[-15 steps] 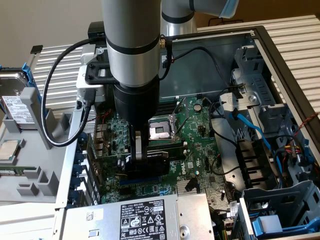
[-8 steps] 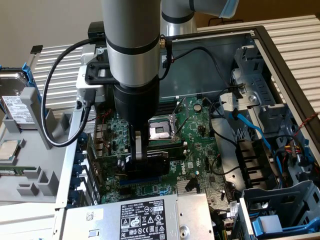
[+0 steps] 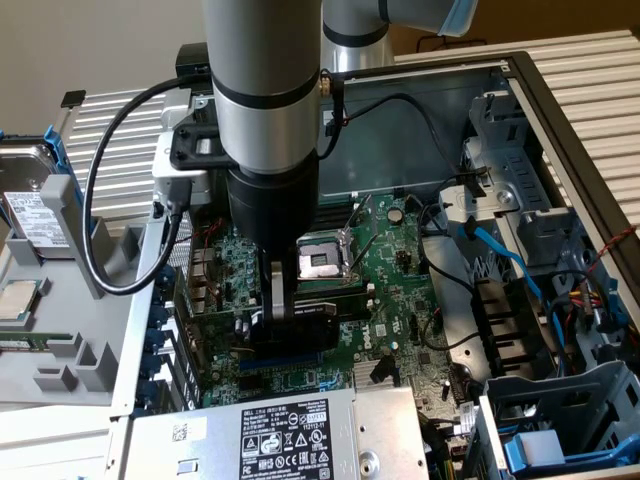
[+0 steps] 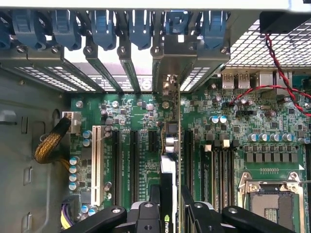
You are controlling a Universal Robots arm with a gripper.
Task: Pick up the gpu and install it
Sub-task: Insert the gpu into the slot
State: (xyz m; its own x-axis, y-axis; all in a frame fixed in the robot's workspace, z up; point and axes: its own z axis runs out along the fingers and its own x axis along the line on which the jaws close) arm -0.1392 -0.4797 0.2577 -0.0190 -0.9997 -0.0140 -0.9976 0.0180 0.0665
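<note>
Motherboard (image 4: 233,131) beneath, free slots (image 4: 133,160) both sides; fingers (image 4: 155,195) clamp gpu (image 4: 168,170) edge-on, bracket (image 4: 170,85) near rear covers (image 4: 97,68)

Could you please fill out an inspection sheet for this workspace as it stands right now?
Surface: green motherboard inside an open computer case.
Job's things: gpu on edge above the expansion slots; whether it is seated cannot be told.
Clutter: hard drive and a processor chip on a grey rack at the exterior view's left.
Grippers: gripper shut on the gpu.
Cables: black cable looping beside the arm; blue cable; red-and-black twisted wires.
Surroundings: white slatted panels; power supply in the case.
</note>
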